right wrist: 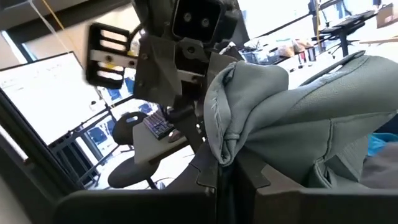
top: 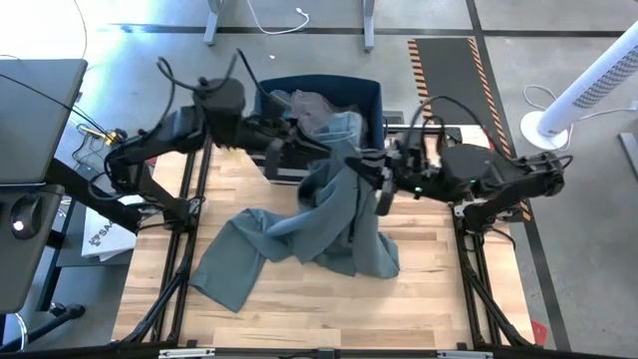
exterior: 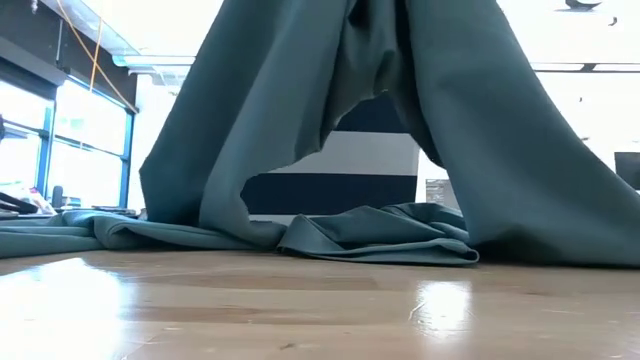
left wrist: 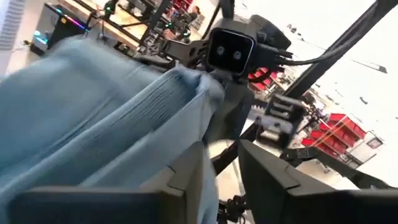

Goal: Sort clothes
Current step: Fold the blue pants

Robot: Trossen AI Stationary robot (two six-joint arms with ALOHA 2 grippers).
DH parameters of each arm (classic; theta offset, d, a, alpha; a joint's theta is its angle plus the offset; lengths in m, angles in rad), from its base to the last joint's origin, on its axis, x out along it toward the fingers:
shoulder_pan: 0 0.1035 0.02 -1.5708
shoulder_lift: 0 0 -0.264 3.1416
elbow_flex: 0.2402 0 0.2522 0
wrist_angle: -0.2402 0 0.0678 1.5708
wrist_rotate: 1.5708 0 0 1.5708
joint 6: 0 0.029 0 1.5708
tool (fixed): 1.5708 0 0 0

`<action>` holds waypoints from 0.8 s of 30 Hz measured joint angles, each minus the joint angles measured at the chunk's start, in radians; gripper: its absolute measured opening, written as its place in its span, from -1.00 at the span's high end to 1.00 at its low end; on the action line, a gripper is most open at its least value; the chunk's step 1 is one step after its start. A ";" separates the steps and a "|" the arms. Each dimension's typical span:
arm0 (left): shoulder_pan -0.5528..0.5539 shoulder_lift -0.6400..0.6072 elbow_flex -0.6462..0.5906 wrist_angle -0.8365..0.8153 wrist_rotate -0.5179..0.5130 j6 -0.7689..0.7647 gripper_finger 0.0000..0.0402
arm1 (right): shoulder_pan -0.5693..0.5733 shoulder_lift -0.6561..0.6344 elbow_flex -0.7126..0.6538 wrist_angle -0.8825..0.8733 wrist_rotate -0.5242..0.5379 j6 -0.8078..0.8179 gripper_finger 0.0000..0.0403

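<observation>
Left gripper (top: 317, 150) is hanging over the table's middle, just in front of the bin (top: 374, 95). Its fingers (left wrist: 273, 180) are standing part-way apart with the trousers (top: 299, 239) draped across one of them; you cannot tell whether it is gripping or letting go.

The trousers, grey-green, are hanging between both grippers. Their lower half is trailing down and pooling on the table (top: 299, 309), spreading out to the left.

Right gripper (top: 379, 178) is meeting the left one nearly nose to nose, pinched tight on a bunched fold of the trousers (right wrist: 242, 106).

More clothes (top: 309, 105) are lying heaped in the bin.

Risks, as you are judging them:
- If the left is releasing, all the weight is going onto the right's small pinch, and the fold could slide out.
- The trailing cloth is dragging on the wood and could snag on the bin's rim during a lift.
- The grippers are very close; a pull the wrong way could knock them together.
</observation>
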 joint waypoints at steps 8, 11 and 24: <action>0.075 -0.114 0.000 -0.130 0.039 0.148 0.35 | 0.051 -0.064 0.000 -0.045 -0.035 -0.034 0.97; 0.088 -0.155 0.000 -0.202 0.047 0.231 0.36 | 0.067 -0.080 0.000 0.013 -0.203 -0.088 0.97; -0.078 -0.172 -0.197 -0.149 0.262 0.488 0.53 | 0.170 -0.083 0.000 0.318 -0.490 -0.262 0.97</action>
